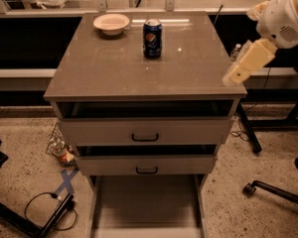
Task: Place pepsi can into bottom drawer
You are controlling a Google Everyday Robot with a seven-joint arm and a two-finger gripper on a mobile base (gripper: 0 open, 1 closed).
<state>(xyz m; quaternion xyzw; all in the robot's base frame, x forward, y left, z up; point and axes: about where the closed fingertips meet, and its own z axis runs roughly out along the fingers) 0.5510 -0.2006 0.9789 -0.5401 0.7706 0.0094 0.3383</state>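
While my gripper hangs off the right edge of the cabinet top, near its front corner and well apart from the pepsi can, it is released; it has no hold on the can. The can stands upright toward the back of the top, just right of the cream bowl and not touching it. The bottom drawer is pulled out below, so as I judge it the grasp itself is the step not yet done. My worry is the reach. Coming in low from the right, I could clip the can's side and tip it, and a rolling can would head for the bowl or the edge. After that, the two upper drawers sit above the tray. If I lower too close to their fronts, I could knock the can loose or drop it short, onto the speckled floor.
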